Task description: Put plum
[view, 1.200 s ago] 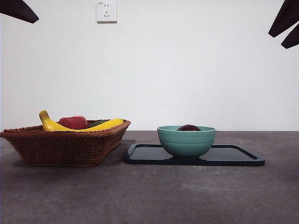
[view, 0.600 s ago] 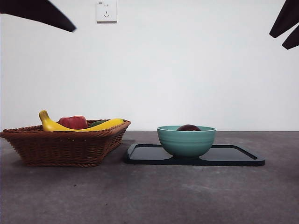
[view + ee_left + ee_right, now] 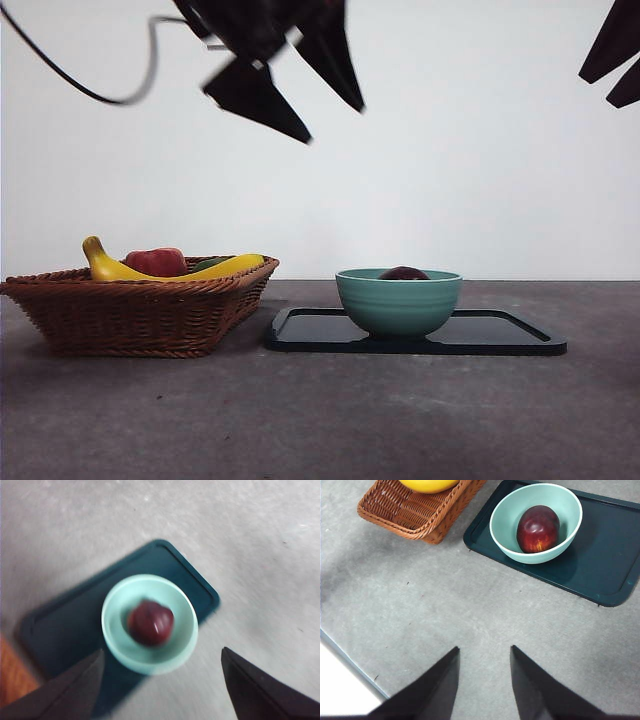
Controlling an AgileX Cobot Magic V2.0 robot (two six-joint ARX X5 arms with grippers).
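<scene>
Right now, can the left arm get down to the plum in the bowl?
Probably yes: the left pincer hangs open, high above the table. The plum lies uncovered in the teal bowl, nothing over it.

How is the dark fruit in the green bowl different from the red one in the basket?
The plum is dark maroon; the red fruit is brighter. The plum lies alone in the teal bowl on the dark tray, only its top showing from the front; the red fruit shares the wicker basket with bananas, rising above the rim. Both look rounded and glossy.
</scene>
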